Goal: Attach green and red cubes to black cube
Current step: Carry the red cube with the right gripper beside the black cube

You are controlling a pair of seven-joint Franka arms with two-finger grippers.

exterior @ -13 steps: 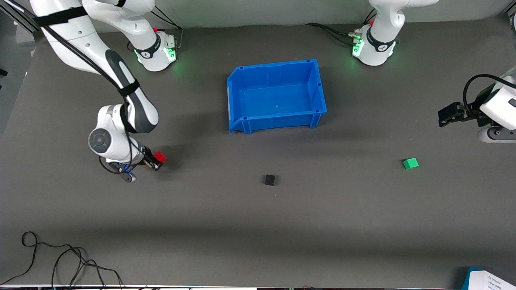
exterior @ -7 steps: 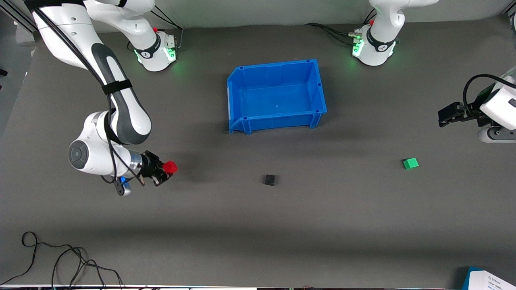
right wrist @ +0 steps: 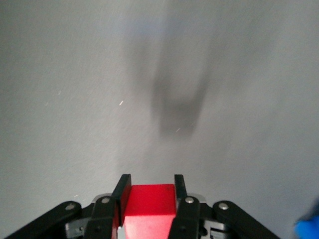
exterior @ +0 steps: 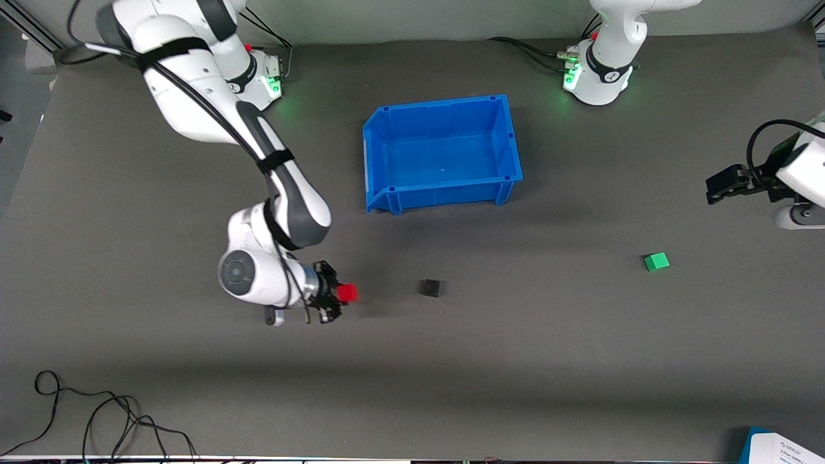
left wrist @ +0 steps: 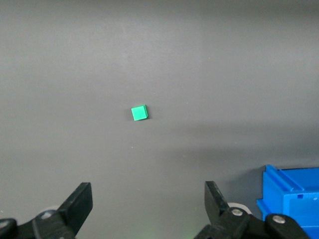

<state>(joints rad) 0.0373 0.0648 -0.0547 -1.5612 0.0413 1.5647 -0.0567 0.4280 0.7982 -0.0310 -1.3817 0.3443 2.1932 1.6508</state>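
My right gripper (exterior: pixel 340 295) is shut on the red cube (exterior: pixel 348 292) and holds it well above the mat, beside the black cube (exterior: pixel 432 287) toward the right arm's end. The right wrist view shows the red cube (right wrist: pixel 149 201) clamped between both fingers. The green cube (exterior: pixel 657 261) lies on the mat toward the left arm's end; it also shows in the left wrist view (left wrist: pixel 139 113). My left gripper (exterior: pixel 715 185) is open and empty, up in the air at the left arm's end of the table, its fingers (left wrist: pixel 79 201) wide apart.
An empty blue bin (exterior: pixel 442 152) stands farther from the front camera than the black cube; its corner shows in the left wrist view (left wrist: pixel 294 199). Loose black cables (exterior: pixel 97 419) lie at the near edge, at the right arm's end. A blue-and-white object (exterior: pixel 783 448) sits at the near corner.
My right gripper has carried the red cube across the mat toward the black cube, closing much of the gap. The left gripper has shifted only slightly. The black and green cubes have not moved.
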